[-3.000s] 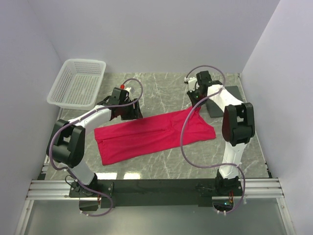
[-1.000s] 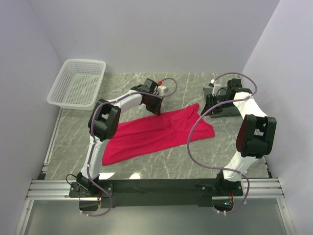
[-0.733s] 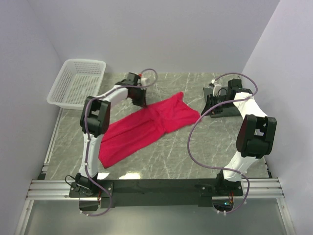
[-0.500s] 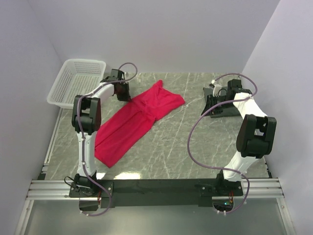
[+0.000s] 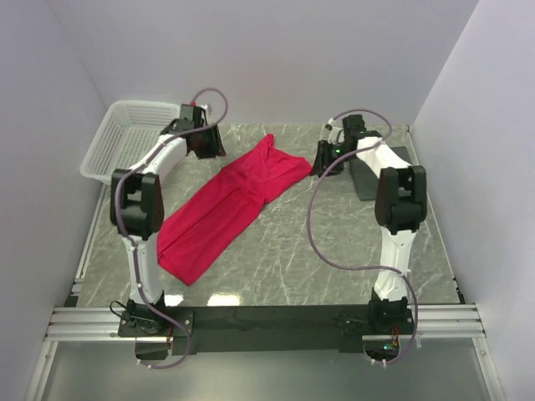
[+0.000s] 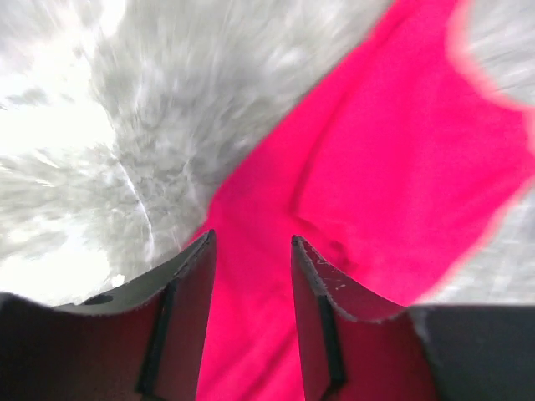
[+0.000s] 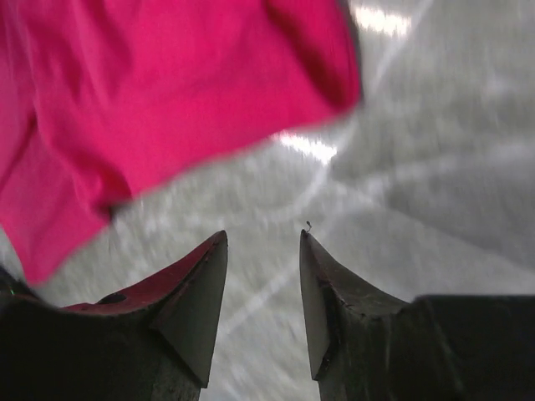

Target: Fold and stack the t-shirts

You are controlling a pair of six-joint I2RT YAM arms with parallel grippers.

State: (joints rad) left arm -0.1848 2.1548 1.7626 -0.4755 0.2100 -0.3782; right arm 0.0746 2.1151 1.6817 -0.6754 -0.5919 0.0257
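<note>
The red t-shirt (image 5: pixel 230 205) lies flat on the grey stone table (image 5: pixel 334 251), a bit left of the middle. It is bunched into a long, thin shape. Its long way runs on a slant, from the near left up to the far right. The near end is narrow and sits close to the left arm's post. The far end is wider. It has a point that reaches close to the far edge of the table and a corner that sticks out to the right.

The left gripper (image 5: pixel 209 146) is just beside the shirt's far left edge. In its wrist camera the left gripper (image 6: pixel 252 242) has its two fingers a little way apart. The shirt (image 6: pixel 376 167) shows under them, but the picture is blurry. Nothing is pinched between them.

The right gripper (image 5: pixel 322 163) is near the shirt's right corner. In its own camera the right gripper (image 7: pixel 263 238) has a small gap with only bare table in it, and the shirt (image 7: pixel 167 100) is past the tips.

A white mesh basket (image 5: pixel 146 106) sits in the far left corner, behind the left gripper. A dark flat pad (image 5: pixel 365 180) lies on the right. The near right of the table is a wide bare space.
</note>
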